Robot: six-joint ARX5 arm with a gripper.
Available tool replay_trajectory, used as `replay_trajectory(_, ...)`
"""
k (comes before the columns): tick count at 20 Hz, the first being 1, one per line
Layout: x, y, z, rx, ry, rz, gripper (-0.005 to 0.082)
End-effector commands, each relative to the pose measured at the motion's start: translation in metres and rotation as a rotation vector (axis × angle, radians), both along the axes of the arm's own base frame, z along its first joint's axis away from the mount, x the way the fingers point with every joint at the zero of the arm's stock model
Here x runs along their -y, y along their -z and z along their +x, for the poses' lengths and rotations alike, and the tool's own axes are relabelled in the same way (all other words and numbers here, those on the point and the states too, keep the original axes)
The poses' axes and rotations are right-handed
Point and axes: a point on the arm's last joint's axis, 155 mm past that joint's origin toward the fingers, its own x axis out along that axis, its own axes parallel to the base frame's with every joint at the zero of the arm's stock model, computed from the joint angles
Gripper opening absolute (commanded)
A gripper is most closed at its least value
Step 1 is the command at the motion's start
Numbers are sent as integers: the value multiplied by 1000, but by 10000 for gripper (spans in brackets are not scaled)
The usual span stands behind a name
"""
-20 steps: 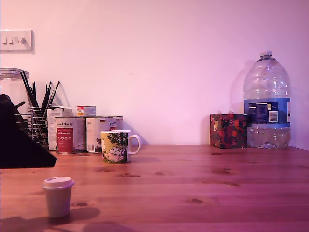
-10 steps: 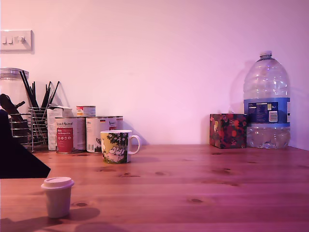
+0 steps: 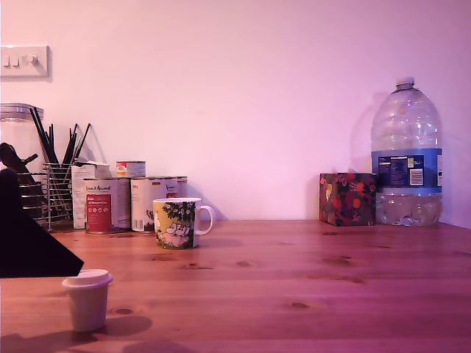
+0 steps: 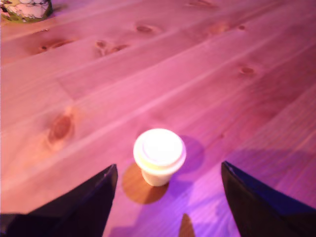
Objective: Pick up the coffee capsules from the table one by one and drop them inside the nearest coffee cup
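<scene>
gripper (image 4: 165,197) hovering over the capsule (image 4: 159,155), jaws wide open

From my wrist cam the capsule sits upright on the table (image 4: 207,84) btwn the fingers, untouched. Mug (image 3: 181,223) is well off, roughly 1 o'clock from it in the exterior view.

You see the coffee capsule (image 3: 87,300) upright on the table (image 3: 309,287) at the exterior view's lower left. The gripper (image 3: 33,239) is a dark shape just above it. The coffee cup (image 3: 179,223) stands farther back, before tin cans (image 3: 132,202).
</scene>
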Motion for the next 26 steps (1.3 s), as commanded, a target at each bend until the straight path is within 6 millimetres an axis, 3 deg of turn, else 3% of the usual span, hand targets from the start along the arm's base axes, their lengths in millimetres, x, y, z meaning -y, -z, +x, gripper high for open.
replay_trajectory(1, 0, 6, 1, -18, -3, 22, 616)
replay_trajectory(10, 11, 24, 19, -99, -10, 77, 616)
replay_trajectory(21, 17, 24, 29, -104, -28, 51, 593)
replay_trajectory(26, 18, 24, 28, -106, -22, 47, 282)
